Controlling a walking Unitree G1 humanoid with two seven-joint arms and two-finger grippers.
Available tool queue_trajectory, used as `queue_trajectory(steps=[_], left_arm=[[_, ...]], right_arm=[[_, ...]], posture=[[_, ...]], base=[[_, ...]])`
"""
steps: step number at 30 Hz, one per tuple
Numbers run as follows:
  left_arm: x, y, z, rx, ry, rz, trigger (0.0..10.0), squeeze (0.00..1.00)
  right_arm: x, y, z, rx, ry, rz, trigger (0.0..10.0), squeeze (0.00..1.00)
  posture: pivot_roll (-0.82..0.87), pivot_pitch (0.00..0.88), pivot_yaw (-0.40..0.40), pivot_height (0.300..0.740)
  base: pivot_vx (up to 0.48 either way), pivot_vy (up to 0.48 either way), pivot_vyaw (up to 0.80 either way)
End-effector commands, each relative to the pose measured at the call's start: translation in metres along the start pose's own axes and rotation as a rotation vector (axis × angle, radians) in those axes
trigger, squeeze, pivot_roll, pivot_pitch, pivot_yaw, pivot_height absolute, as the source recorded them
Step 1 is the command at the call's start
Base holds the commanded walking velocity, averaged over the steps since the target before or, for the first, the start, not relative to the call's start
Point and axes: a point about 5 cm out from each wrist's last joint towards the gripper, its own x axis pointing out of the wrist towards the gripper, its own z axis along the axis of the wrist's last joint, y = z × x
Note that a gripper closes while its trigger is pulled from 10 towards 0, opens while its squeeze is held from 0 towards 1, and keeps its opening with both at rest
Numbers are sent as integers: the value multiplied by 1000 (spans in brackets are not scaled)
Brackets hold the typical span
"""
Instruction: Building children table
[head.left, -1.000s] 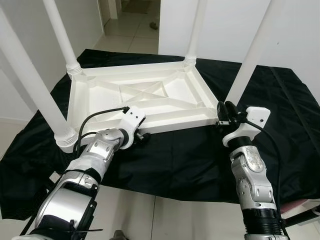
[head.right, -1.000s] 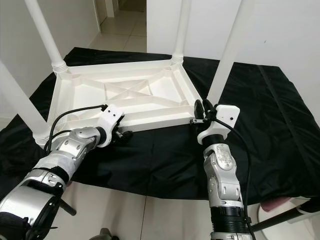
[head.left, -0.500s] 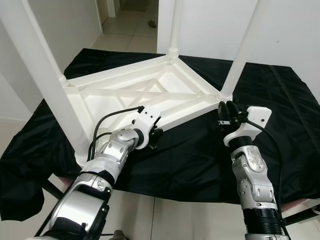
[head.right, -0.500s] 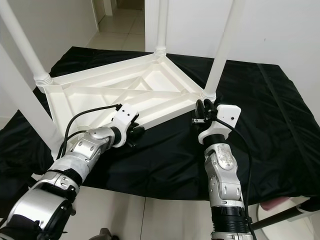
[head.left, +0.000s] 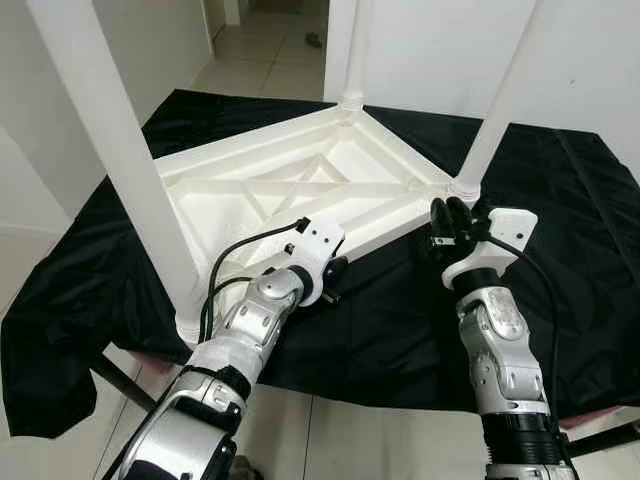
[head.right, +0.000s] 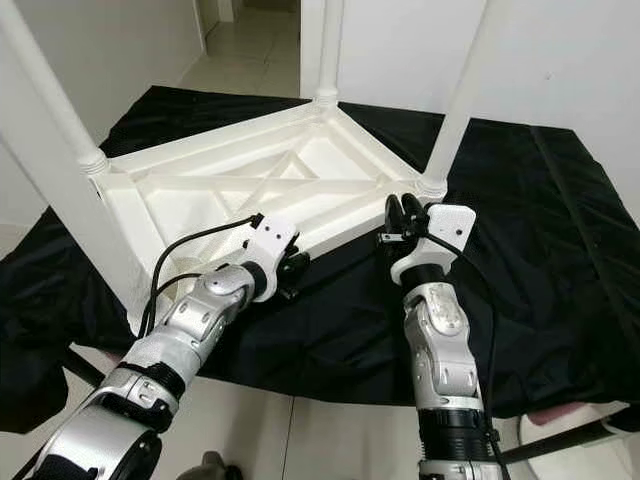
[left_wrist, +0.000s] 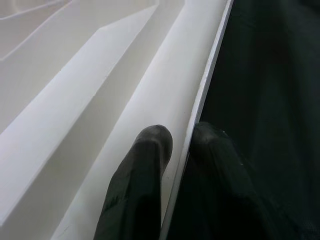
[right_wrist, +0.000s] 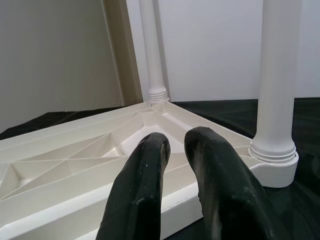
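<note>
I have the white table (head.left: 300, 190) lying upside down on the black cloth (head.left: 560, 290), its four legs standing up from the corners. My left gripper (head.left: 331, 281) sits at the near edge of the table, about midway along it. The left wrist view shows one finger (left_wrist: 142, 170) inside the rim (left_wrist: 200, 105) and the other outside, closed down to the thin plastic wall between them, so I judge it pinched. My right gripper (head.left: 447, 222) is beside the near-right corner, just by the foot of that leg (head.left: 500, 110). Its two fingers (right_wrist: 145, 185) are nearly together with only a narrow gap, and I see nothing held between them; whether the tips touch the rim I cannot tell.

All legs look seated, so I take the step in hand to be turning or shifting the table. To do it well I would keep the left pinch square on the rim and move slowly. The thin edge could slip out, and the tall legs make the table tippy. The right gripper should steady the corner low, near the leg's base.
</note>
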Motion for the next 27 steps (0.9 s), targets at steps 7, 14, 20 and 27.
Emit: queue_trajectory(steps=[7, 14, 20, 27], left_arm=[[-14, -8, 24, 8, -180, -115, 10000, 1000], [-38, -13, 27, 67, -255, -120, 10000, 0], [-76, -23, 21, 100, -312, -111, 10000, 0], [-109, -23, 16, 71, -325, -78, 10000, 0]], right_arm=[[1, 6, -1, 13, 9, 15, 10000, 0], [1, 6, -3, 14, 14, 21, 10000, 0], [4, 10, -7, 19, 31, 48, 10000, 0], [9, 14, -10, 22, 45, 81, 10000, 0]], posture=[[14, 35, -8, 740], [32, 41, -19, 740], [70, 51, -48, 740], [116, 69, -77, 740]], base=[[0, 0, 0], [0, 0, 0], [0, 0, 0], [0, 0, 0]])
